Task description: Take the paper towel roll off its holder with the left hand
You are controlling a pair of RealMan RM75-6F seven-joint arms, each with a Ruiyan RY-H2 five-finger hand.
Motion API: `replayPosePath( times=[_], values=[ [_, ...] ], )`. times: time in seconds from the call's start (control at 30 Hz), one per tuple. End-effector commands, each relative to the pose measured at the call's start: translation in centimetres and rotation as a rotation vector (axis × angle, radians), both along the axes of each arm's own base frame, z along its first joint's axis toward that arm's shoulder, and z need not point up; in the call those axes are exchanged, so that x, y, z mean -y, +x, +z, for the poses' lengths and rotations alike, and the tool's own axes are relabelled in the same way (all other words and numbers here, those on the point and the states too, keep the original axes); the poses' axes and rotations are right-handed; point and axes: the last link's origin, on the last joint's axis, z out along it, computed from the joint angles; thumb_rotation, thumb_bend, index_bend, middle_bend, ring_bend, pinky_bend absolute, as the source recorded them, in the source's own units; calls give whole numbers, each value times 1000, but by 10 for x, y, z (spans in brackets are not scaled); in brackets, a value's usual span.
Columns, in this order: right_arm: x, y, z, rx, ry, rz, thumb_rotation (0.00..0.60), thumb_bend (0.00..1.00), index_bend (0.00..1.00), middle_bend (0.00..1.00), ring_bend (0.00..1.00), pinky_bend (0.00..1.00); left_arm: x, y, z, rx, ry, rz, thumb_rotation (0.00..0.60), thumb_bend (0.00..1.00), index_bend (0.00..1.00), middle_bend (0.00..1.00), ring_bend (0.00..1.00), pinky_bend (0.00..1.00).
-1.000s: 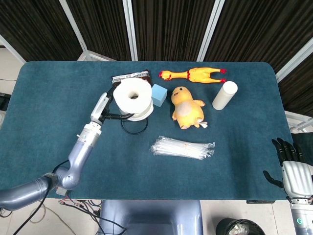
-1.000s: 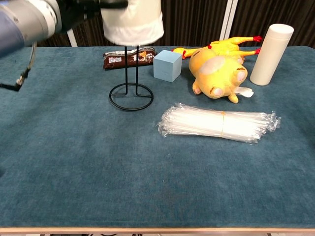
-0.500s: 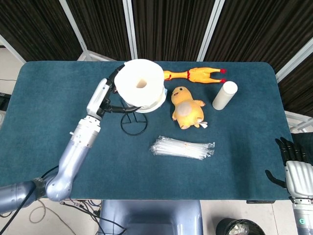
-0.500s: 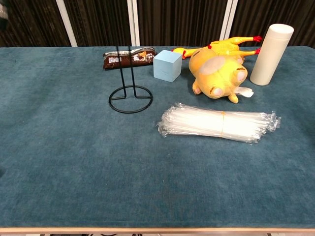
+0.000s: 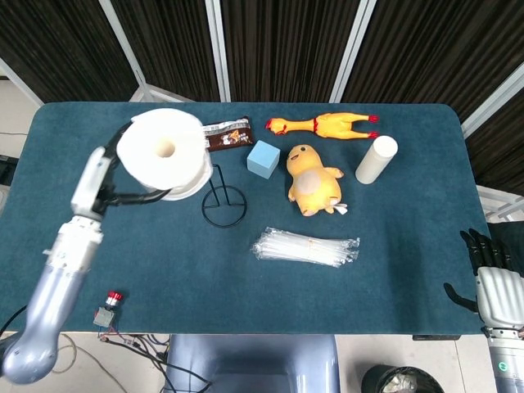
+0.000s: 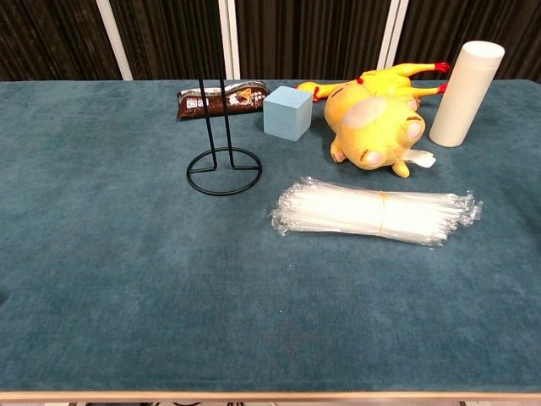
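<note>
The white paper towel roll (image 5: 164, 154) hangs in the air to the left of the black wire holder (image 5: 223, 203), clear of its post. My left hand (image 5: 115, 176) grips the roll from its left and underside; most of the hand is in view to the left of the roll. In the chest view the bare holder (image 6: 222, 161) stands on the table, and neither the roll nor the left hand shows there. My right hand (image 5: 494, 282) rests off the table's front right corner with its fingers apart and nothing in it.
A brown snack packet (image 5: 228, 135), a light blue cube (image 5: 264, 158), a yellow plush duck (image 5: 313, 180), a rubber chicken (image 5: 327, 125) and a white cylinder (image 5: 376, 160) lie behind and right of the holder. A bundle of clear straws (image 5: 306, 246) lies in front.
The left hand has lifted the roll up off the holder's post and carried it to the left. The holder stays in place. The right hand has not moved.
</note>
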Motion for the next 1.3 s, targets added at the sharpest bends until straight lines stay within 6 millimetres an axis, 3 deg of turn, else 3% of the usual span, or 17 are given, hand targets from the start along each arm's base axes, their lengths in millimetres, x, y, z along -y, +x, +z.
replayPosePath(
  times=[0.03, 0.2, 0.3, 0.47, 0.67, 0.93, 1.1, 1.3],
  values=[
    [0, 0, -1, 1, 3, 0, 600, 297, 60, 78, 87, 0, 20, -50, -5, -3, -30, 28, 600, 190, 193, 317, 48, 116],
    [1, -1, -1, 2, 2, -5, 600, 298, 60, 78, 86, 0, 33, -89, -18, 6, -20, -21, 600, 191, 193, 316, 48, 116],
    [1, 0, -1, 4, 0, -1, 600, 298, 60, 78, 86, 0, 48, -111, -33, -92, -20, -67, 600, 177, 192, 314, 48, 116],
    [0, -1, 2, 13, -11, 1, 600, 298, 60, 78, 87, 0, 68, -163, -82, -229, -38, -6, 600, 168, 194, 311, 48, 116],
    [-1, -2, 5, 23, -13, 4, 600, 298, 60, 78, 86, 0, 59, -213, -125, -176, -77, 122, 600, 169, 198, 314, 48, 116],
    [-2, -1, 4, 22, -11, 5, 600, 298, 60, 78, 87, 0, 37, -248, -143, -3, -80, 177, 600, 151, 192, 238, 13, 94],
    [-2, 0, 1, 20, -4, 4, 600, 298, 60, 78, 86, 0, 30, -258, -145, -7, -124, 158, 600, 19, 30, 31, 0, 17],
    [-2, 2, 0, 26, 2, 8, 600, 298, 60, 78, 87, 0, 24, -262, -138, -47, -191, 142, 600, 0, 0, 0, 0, 0]
  ],
)
